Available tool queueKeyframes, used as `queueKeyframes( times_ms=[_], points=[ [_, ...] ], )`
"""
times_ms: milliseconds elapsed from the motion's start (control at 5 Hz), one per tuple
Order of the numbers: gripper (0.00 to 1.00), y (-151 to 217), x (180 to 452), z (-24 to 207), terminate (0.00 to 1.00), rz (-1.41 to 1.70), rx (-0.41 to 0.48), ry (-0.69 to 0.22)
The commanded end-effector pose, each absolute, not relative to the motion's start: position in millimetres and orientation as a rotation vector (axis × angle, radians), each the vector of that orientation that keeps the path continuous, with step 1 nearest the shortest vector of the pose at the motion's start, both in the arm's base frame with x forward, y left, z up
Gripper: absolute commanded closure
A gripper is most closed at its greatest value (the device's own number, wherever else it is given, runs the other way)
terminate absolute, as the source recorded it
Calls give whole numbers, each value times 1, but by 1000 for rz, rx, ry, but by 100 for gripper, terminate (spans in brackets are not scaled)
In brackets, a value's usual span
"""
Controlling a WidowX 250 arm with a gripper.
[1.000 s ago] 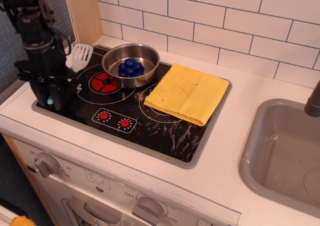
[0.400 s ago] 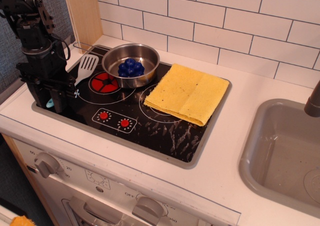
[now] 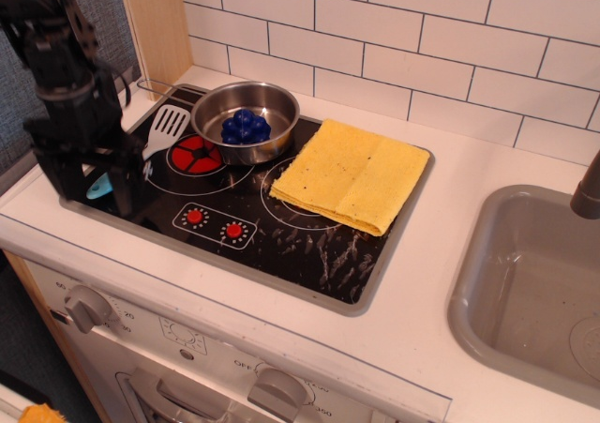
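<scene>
My black gripper (image 3: 97, 181) stands at the left edge of the black stovetop (image 3: 309, 245), a little blurred. Its fingers are spread, and the light blue handle end of a spatula (image 3: 167, 123) shows between them. The spatula's white slotted head lies flat on the stove beside the red burner (image 3: 195, 156). Just to the right of it a steel pot (image 3: 246, 121) holds a blue lumpy object (image 3: 245, 127). A folded yellow cloth (image 3: 353, 173) lies over the right burners.
A grey sink (image 3: 525, 292) is sunk into the white counter at the right, with a dark faucet (image 3: 588, 193) at its edge. Oven knobs (image 3: 86, 308) line the front panel. A wooden panel (image 3: 155, 24) and white tiled wall (image 3: 422, 38) close the back.
The spatula head, tilted up a second ago, has come down flat on the stove. The gripper fingers now stand wider apart around the handle, and the arm has shifted slightly.
</scene>
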State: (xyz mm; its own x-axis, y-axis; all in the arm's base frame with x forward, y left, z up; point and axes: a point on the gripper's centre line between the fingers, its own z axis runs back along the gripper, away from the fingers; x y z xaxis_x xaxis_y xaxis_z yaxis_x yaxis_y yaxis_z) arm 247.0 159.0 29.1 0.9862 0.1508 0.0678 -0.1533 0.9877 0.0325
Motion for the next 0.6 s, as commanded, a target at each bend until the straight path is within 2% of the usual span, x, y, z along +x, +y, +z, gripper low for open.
queueKeyframes(
  times_ms=[0, 200, 400],
  points=[
    [0, 139, 257, 54, 0, 91, 43, -132],
    [0, 139, 257, 54, 0, 91, 43, -132],
    [0, 139, 257, 54, 100, 91, 43, -132]
  ],
)
